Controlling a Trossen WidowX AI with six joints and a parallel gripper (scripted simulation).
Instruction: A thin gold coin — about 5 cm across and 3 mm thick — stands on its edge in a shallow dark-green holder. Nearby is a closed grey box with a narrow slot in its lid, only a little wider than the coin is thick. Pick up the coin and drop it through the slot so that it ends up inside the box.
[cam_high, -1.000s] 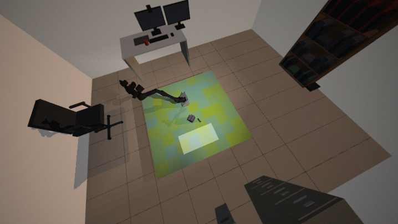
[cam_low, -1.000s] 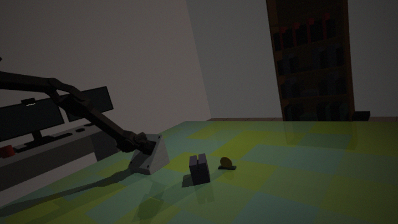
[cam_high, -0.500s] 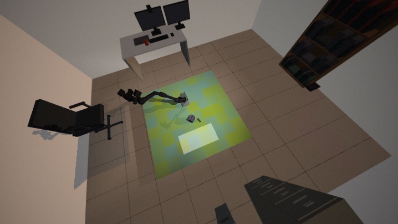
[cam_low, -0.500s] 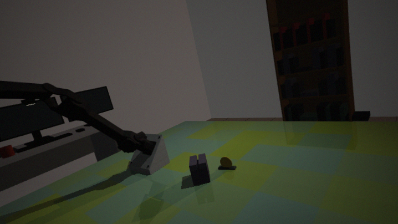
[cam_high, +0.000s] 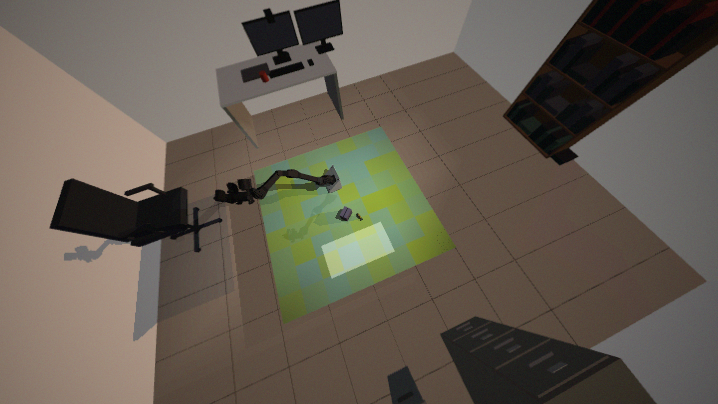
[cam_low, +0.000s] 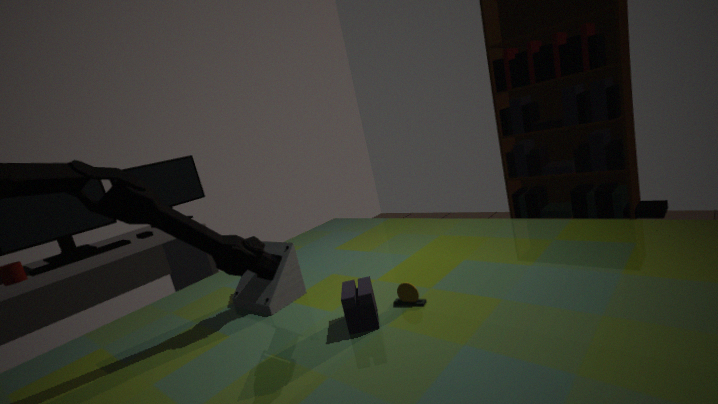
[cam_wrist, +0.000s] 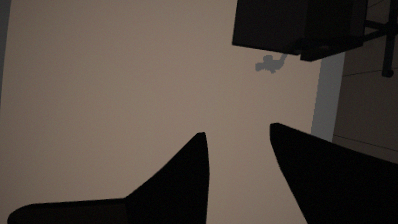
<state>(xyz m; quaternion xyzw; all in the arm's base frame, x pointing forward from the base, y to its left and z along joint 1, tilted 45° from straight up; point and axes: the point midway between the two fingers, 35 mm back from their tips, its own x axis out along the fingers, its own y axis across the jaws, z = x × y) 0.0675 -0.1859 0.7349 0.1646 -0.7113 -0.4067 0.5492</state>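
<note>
Gold coin (cam_low: 407, 291) stands in its holder (cam_low: 409, 302), just beside the box (cam_low: 359, 306); the pincer (cam_wrist: 239, 150), well apart, is half-narrowed and holds nothing.

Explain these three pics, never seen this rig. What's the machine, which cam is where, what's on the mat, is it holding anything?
The machine is one jointed robot arm bolted to a grey wedge-shaped base, ending in a two-finger gripper.

The top view looks down on the whole room. The exterior view looks low across the checkered green mat. The wrist view sits on the gripper; its two dark fingers frame a beige wall and an office chair, so the arm points away from the work.

On the mat: a grey box with a slot in its lid, and beside it a gold coin standing on edge in a dark holder.

The gripper holds nothing; its fingers are partly closed on air, so the coin is not yet picked.
</note>
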